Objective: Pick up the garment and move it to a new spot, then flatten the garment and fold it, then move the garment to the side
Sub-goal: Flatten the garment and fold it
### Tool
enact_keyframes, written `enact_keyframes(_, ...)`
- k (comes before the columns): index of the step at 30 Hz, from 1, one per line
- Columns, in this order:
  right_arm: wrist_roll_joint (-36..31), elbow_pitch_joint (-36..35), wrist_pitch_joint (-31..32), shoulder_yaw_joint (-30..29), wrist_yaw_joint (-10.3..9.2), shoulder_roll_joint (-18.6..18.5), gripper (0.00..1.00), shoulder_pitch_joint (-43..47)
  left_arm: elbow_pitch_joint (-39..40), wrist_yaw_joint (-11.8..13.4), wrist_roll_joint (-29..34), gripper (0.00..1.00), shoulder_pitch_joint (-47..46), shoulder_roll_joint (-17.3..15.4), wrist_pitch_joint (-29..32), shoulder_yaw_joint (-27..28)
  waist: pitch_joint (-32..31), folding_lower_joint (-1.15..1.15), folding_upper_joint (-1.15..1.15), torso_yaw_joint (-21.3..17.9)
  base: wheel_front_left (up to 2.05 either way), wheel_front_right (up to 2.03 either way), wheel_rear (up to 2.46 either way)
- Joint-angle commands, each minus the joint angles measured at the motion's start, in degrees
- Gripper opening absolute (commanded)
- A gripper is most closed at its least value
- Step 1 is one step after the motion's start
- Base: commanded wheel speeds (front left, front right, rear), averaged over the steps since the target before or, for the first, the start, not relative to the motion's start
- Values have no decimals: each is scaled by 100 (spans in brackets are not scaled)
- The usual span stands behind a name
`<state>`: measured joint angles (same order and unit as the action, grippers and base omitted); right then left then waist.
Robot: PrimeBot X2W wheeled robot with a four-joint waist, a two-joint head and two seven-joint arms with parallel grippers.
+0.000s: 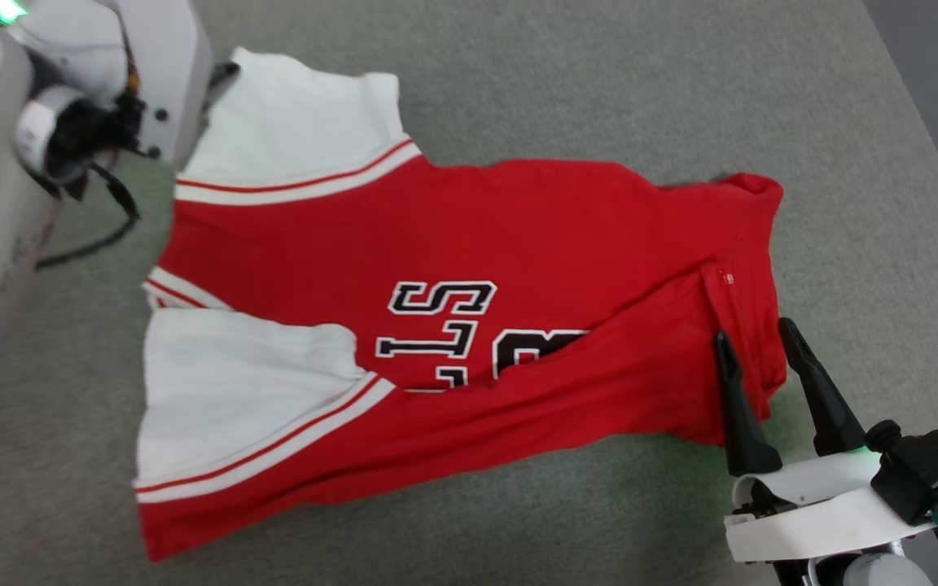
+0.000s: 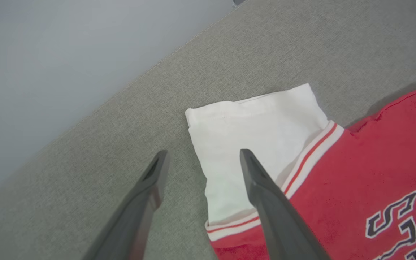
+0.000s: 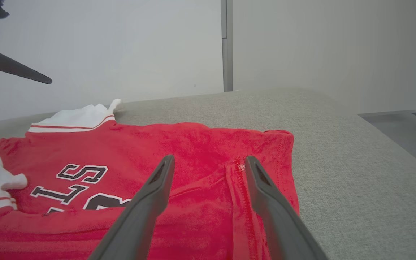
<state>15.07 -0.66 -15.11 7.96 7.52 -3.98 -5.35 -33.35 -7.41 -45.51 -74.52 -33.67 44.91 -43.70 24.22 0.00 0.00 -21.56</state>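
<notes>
A: What is lying where?

B: The grey padded surface (image 1: 567, 73) is carrying everything. The garment (image 1: 518, 236) is lying across the middle of the head view, collar end toward 9 o'clock and hem toward 3 o'clock.

A: Is it lying flat?

B: Not wholly. Its 6 o'clock side is lying doubled over as a long flap (image 1: 599, 374), covering the lower part of the print (image 1: 444, 321). The far sleeve (image 1: 298, 122) is pointing toward 11 o'clock and the near sleeve (image 1: 233, 391) toward 8 o'clock.

A: And the tools?

B: The right gripper (image 1: 752, 328) is hovering at 4 o'clock over the hem corner, jaws standing wide and holding nothing. The left gripper (image 2: 203, 153) is hanging just as wide and empty above the edge of the far sleeve.

A: What is the robot likely doing?

B: Probably lining up for the flattening or the fold. The pictures are not settling which.

A: How is that being done well?

B: By pinching cleanly at both ends, with the right gripper straddling the hem seam (image 3: 238, 187). Both ends should then be moving together, so the cloth is travelling taut rather than bunching. The knit is looking soft, so a shallow bite is risking a slip.
</notes>
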Motion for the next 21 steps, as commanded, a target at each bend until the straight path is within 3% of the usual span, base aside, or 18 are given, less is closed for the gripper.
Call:
enact_keyframes(1, 21, -34, -3, 9, -7, 32, 100, -74, -36, -12, -18, 100, -118, -16, 27, -31, 401, 0, 0, -339, 0, 0, 0)
enact_keyframes(20, 202, -104, -3, 84, -7, 120, 100, -346, -1262, 7, -46, 100, -712, -65, 376, -966, 876, 0, 0, -506, 0, 0, 0)
enact_keyframes(21, 222, -103, -3, 78, -7, 120, 100, -354, -1354, 7, -49, 92, -710, -34, 424, -991, 884, 0, 0, -508, 0, 0, 0)
